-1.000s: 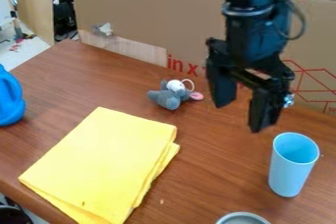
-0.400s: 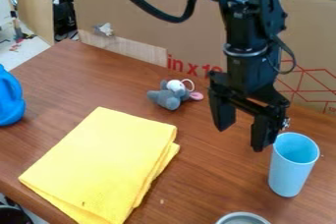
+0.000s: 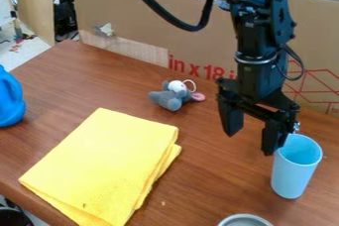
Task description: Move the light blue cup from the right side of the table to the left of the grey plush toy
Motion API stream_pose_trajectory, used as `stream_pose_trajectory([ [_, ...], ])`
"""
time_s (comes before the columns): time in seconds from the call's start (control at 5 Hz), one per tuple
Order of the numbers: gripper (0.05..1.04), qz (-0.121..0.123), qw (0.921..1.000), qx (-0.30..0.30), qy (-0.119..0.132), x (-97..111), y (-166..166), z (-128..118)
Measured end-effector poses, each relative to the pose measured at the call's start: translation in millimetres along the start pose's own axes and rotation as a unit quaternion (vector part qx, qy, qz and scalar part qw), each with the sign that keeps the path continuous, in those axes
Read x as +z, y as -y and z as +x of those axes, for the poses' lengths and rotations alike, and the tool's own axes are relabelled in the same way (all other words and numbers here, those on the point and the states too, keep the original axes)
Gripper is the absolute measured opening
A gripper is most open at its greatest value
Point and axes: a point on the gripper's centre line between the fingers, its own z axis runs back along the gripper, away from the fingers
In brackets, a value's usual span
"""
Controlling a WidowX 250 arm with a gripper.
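Taking the folded yellow cloth [image 3: 102, 163] as our landmark and going left to right as we look, we first see one blue container [image 3: 11, 100], off to the left of the cloth and cut by the view's edge. The cloth itself, also one, lies flat on the brown desk [image 3: 212, 175]. Just beyond its far right corner sits one small grey plush toy [image 3: 169, 99] with a white and pink part. To the right of the cloth's near end we can make out the rim of one round grey thing [image 3: 245, 216], mostly out of view. One black hand [image 3: 249, 143] hangs to the right of the cloth, its two fingers set wide apart with nothing between them. Farther right from the cloth, one light blue cup [image 3: 297, 168] stands upright, its rim just beside the hand's right-hand finger; whether they touch, we cannot tell. Behind the cloth and the desk rises cardboard [image 3: 145, 17] with red print. As for progress, we judge that the hand is well placed near the cup, but no grip is made and nothing is lifted; how much work is left, we cannot tell.
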Motion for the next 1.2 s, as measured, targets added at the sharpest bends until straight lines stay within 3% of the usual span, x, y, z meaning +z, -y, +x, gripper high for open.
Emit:
stream_pose_trajectory([
  [0.4,1.003,-0.025,0.9996,0.006,0.01,-0.6,7.8,3.2],
  [0.8,1.003,-0.034,0.9992,0.019,0.013,-6.7,9.8,11.2],
  [1.0,1.003,-0.045,0.998,0.031,0.033,-6.2,13.2,17.6],
  [1.2,1.003,-0.047,0.9975,0.041,0.034,-10.8,13.0,19.7],
])
